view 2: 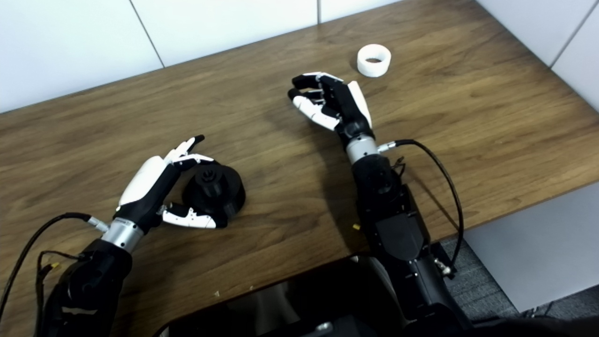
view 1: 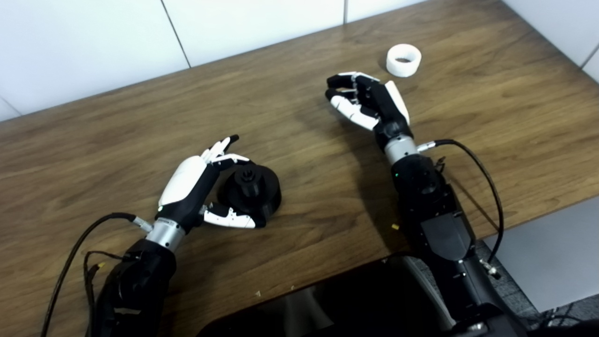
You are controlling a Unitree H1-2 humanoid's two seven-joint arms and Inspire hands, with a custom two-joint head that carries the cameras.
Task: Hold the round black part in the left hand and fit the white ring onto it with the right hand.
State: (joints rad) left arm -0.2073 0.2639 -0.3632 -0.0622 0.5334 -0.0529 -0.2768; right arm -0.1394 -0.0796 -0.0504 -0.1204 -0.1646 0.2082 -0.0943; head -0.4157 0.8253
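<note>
Left eye view: my left robot hand [view 1: 196,187] sits in the lower left of the frame, fingers and thumb spread around the round black part [view 1: 250,189], which rests on the wooden table [view 1: 290,243]. Thumb lies along the part's near edge, touching it; fingers curve past its far side; I cannot tell whether the hold is firm. My right robot hand [view 1: 369,103] is at upper centre, empty, fingers curled loosely and apart. White ring [view 1: 403,59] lies flat on the table near the upper right, just beyond that hand's back, not touching it.
</note>
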